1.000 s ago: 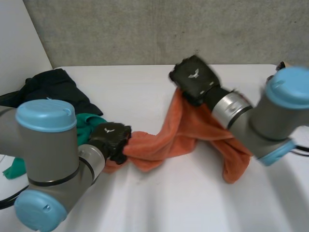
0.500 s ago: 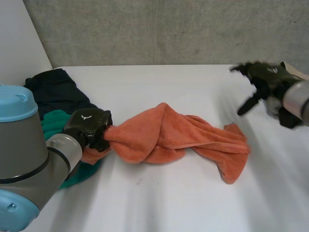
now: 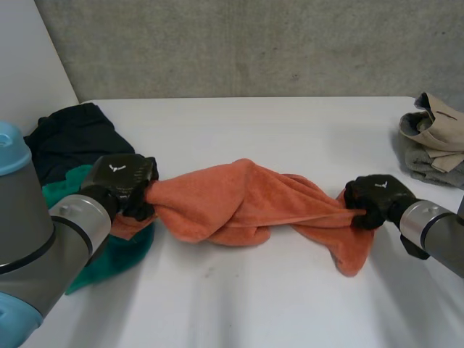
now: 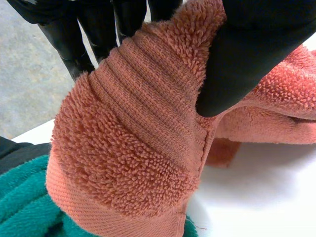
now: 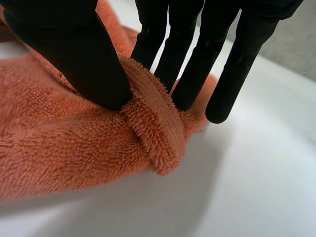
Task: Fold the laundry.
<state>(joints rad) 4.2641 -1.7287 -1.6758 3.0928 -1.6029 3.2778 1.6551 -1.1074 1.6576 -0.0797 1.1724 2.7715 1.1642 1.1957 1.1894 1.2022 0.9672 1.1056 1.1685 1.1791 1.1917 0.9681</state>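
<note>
Because the lobe of the orange towel point(image 3: 246, 206) nearest the camera sags loose onto the white table point(image 3: 275, 304) below the right hand point(image 3: 373, 199), a lift from here would likely leave it dragging and tucked under. That hand pinches just a narrow banded hem between thumb and fingers, as its wrist view shows, so a firm pull could slip the hem free. Across the middle the towel lies twisted and bunched, and stretching it may tighten the twist rather than spread the cloth. The left hand point(image 3: 119, 185) has its thumb clamped over the other end, a thick wad of terry, just above a green cloth point(image 3: 109, 254); that cloth touches the towel and might get swept along. Farther back, the dark garment point(image 3: 69, 141) and the beige pile point(image 3: 435, 138) lie apart from the work
</note>
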